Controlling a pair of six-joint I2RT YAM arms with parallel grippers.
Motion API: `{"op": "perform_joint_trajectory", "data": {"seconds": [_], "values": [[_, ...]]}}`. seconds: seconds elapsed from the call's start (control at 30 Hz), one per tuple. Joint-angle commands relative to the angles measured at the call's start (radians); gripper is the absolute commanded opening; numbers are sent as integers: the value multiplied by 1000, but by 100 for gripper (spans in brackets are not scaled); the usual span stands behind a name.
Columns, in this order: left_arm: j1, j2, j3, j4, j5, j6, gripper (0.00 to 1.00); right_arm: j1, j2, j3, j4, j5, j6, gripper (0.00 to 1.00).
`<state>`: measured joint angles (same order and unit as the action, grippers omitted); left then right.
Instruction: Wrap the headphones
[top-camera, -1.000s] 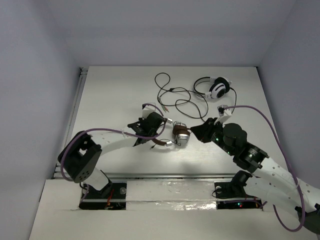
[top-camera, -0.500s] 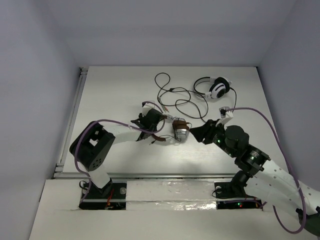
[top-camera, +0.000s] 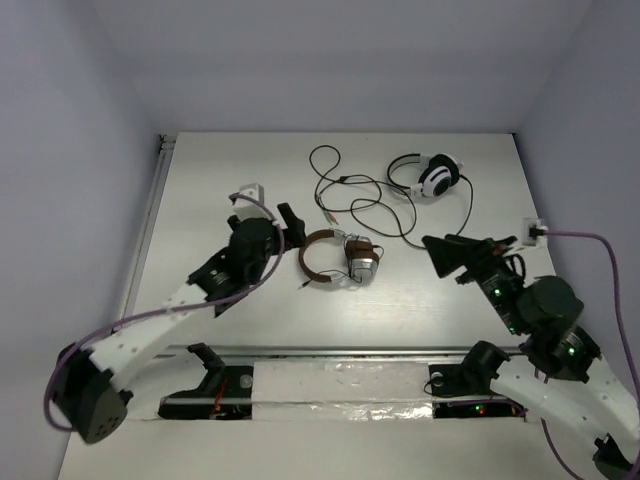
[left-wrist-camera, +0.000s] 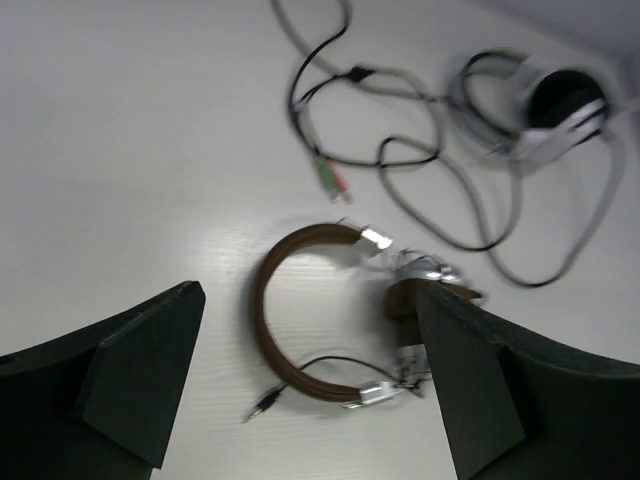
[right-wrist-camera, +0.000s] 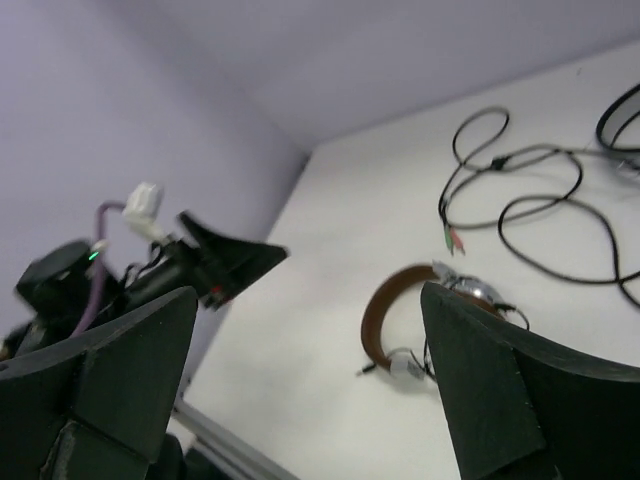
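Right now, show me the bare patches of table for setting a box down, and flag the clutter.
Free: the far-left corner of the table, between its left edge and the black cable; also the near strip between the brown headphones and the front edge. Crowded: far middle and right, where cable loops meet the white-and-black headphones.

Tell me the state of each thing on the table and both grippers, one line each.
brown headphones: lying flat, not held, plug end loose
white headphones: lying flat, long cable sprawled unwound
left gripper: open, empty
right gripper: open, empty
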<state>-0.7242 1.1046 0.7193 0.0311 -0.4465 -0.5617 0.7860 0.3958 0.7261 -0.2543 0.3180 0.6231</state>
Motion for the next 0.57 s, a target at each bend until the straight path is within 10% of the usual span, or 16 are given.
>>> {"op": "perform_joint_trajectory", "data": {"seconds": [0.0, 0.53], "values": [[-3, -216, 3, -30, 101, -35, 86, -4, -104, 61, -31, 166, 7, 100], [-3, -632, 80, -175, 181, 23, 99, -4, -190, 118, -114, 311, 39, 100]]}}
